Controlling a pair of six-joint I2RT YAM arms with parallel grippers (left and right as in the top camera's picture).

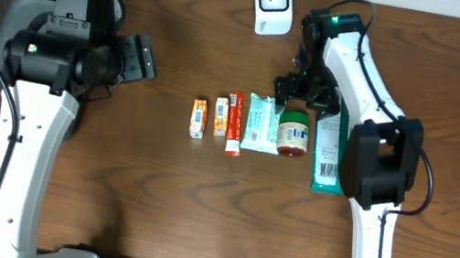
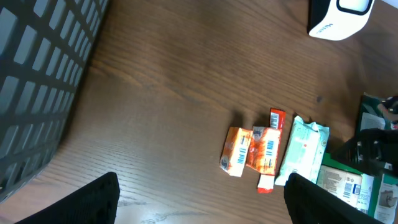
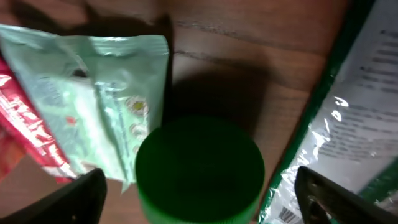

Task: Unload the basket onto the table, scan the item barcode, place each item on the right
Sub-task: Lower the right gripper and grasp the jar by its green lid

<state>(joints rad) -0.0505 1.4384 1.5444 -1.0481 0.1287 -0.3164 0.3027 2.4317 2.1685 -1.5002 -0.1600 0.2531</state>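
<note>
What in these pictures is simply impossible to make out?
- Jar: the right wrist view shows only its blurred top; the label is hidden underneath.
- Green packet: right wrist view, cut off at the right edge.
- Orange box barcode: left wrist view, too small to read.

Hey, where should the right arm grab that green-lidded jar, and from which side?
Grip the jar across its round green lid, coming down from above with the right end effector, which hangs open over it. The lid's curved sides suit opposing fingers, though the pale pouch crowds one side.
</note>
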